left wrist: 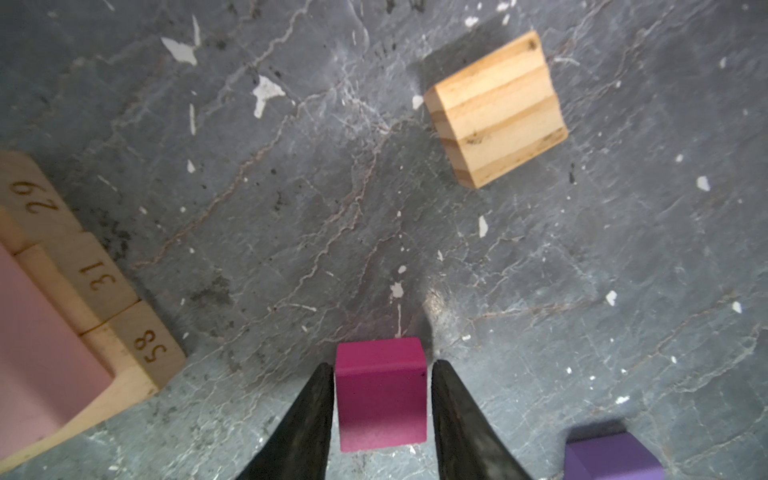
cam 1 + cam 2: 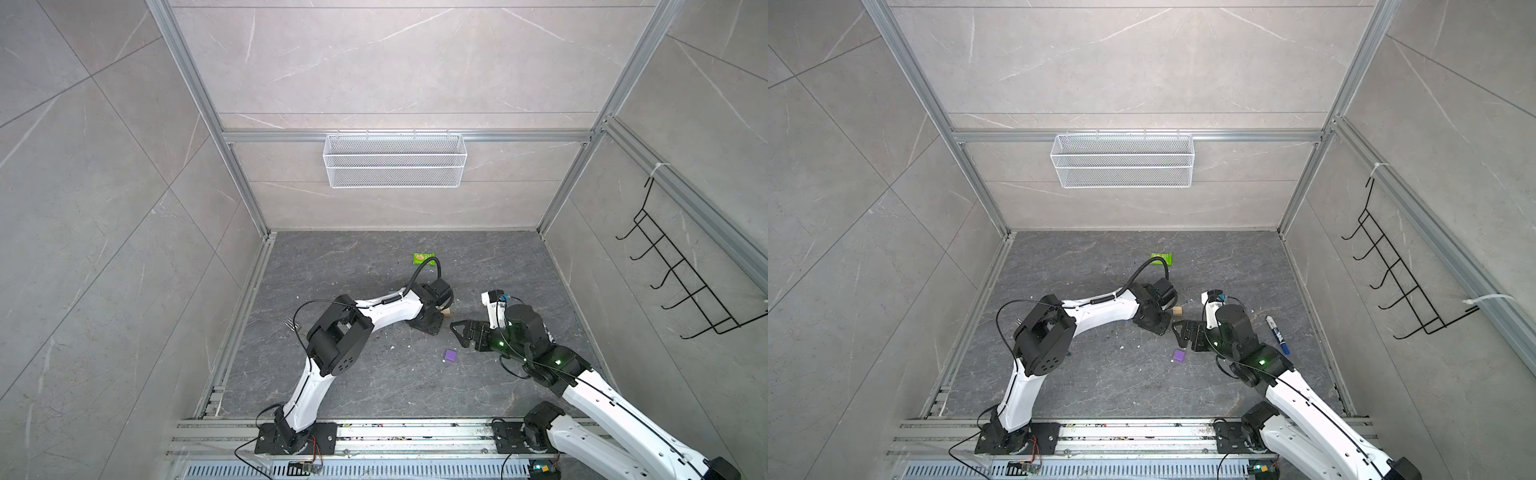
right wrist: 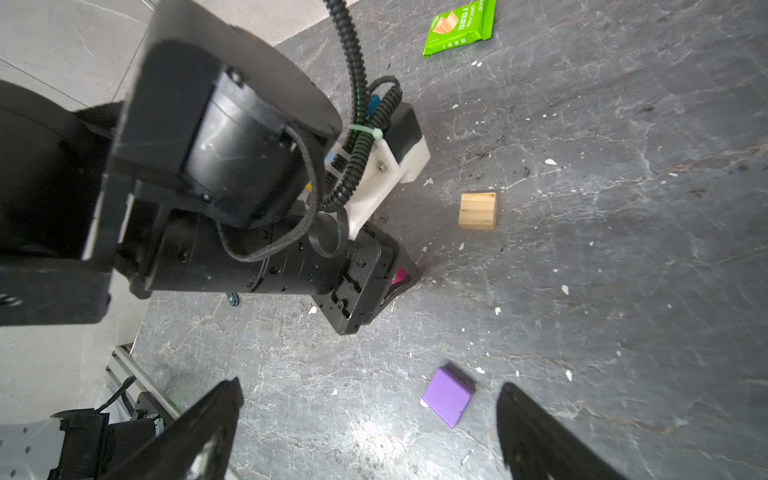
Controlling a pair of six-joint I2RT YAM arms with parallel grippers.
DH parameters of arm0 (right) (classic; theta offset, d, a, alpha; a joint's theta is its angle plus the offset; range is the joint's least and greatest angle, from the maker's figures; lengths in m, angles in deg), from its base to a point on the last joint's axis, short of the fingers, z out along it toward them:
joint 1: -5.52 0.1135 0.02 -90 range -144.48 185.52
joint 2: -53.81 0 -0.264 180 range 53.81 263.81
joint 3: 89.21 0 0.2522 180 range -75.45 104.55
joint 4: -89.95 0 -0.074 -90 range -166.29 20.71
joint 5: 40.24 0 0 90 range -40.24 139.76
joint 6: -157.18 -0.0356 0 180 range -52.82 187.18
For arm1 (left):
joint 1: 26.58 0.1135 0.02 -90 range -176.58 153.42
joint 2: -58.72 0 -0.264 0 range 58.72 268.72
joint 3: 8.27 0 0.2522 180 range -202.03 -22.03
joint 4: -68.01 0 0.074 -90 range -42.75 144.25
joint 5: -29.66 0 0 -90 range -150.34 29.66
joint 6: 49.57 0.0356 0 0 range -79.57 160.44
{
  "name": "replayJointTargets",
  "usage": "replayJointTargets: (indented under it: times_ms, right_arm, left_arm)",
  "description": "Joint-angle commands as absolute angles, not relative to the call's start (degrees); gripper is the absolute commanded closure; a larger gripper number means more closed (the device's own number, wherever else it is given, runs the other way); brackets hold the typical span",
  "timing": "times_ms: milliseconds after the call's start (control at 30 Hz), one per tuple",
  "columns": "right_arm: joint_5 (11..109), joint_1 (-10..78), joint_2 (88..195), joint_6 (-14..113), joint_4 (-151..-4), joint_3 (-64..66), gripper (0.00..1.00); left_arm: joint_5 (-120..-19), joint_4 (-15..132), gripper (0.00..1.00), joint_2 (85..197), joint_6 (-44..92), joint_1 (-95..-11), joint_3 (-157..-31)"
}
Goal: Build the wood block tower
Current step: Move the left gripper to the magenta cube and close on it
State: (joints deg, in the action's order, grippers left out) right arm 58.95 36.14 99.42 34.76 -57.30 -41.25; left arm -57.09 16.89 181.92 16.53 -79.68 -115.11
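Grey marbled tabletop, flecked with white chips, is pictured mid-build. Dark fingers of the left gripper stand narrow on either side of a magenta cube that sits flat on the slab. One finger appears to touch it while a sliver of slab shows at the other, so a firm hold cannot be confirmed. Matte paint, crisp edges and clean faces are seen on the cube.

Just beside it, the tower is only partly in view. Tan bars stamped 29, 31 and 58 form the base, and a pale pink block is laid on them; anything higher is cut off.

At least three pieces are judged still to be placed. A striped tan cube lies loose near the magenta one, and a purple block is seen at six o'clock from it in a top view. Near that purple block the right gripper is poised with its fingers spread wide and nothing gripped. The build is judged to be at an early-to-middle stage.
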Motion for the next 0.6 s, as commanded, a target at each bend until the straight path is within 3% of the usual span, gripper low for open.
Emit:
replayJointTargets:
  times_ms: [0, 567]
  right_arm:
    - [58.71, 35.97, 100.02, 34.31, -58.06, -40.45, 0.04]
    - [58.77, 35.94, 100.31, 34.14, -58.68, -40.90, 0.04]
  left_arm:
    - [-55.76, 14.99, 0.58, 183.07, 17.16, -80.11, -117.14]
    - [-55.32, 14.07, 0.61, 184.33, 16.44, -80.45, -117.25]
